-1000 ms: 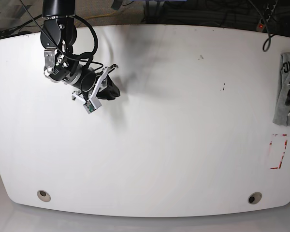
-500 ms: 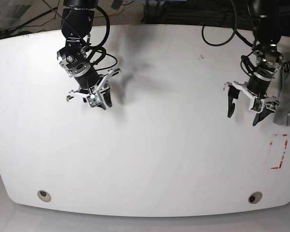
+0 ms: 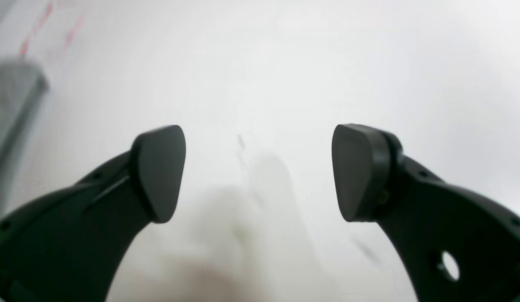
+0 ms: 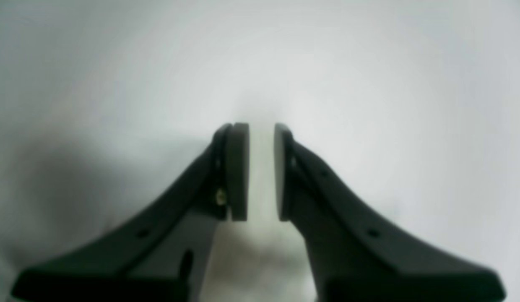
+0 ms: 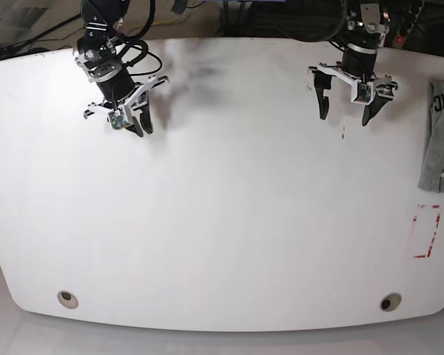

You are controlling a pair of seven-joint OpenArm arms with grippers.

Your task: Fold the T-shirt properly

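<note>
Both arms have drawn back toward the far edge of the bench (image 5: pixel 222 244) since half a second ago: the left claw (image 5: pixel 348 94), which hung just beside the shirt, now sits up near 1 o'clock, and the right claw (image 5: pixel 135 117) has risen toward 11 o'clock.

The left claw stands wide, nothing between its pads (image 3: pixel 159 172); only bare bench shows through the gap. The right claw is narrow, its pads (image 4: pixel 238 172) nearly together with a thin slit of bench between them, and it holds nothing.

The shirt (image 5: pixel 438 148) lies at 3 o'clock, at the very edge of the bench and partly cut off by the base view's border. It looks bunched or already doubled over, with dark lettering showing at its top end. A red-marked rectangle (image 5: pixel 427 232) is below it, toward 4 o'clock. The left wrist view catches a grey blur at its left edge, probably the same cloth.

Judging by the look of it, the shirt is light, limp knit: it will sag, drag and wrinkle rather than keep a shape, and a single-point pinch will let it swing. Better holds seem to be the shoulder seams or hem corners, one per claw, once it is pulled toward the middle.
</note>
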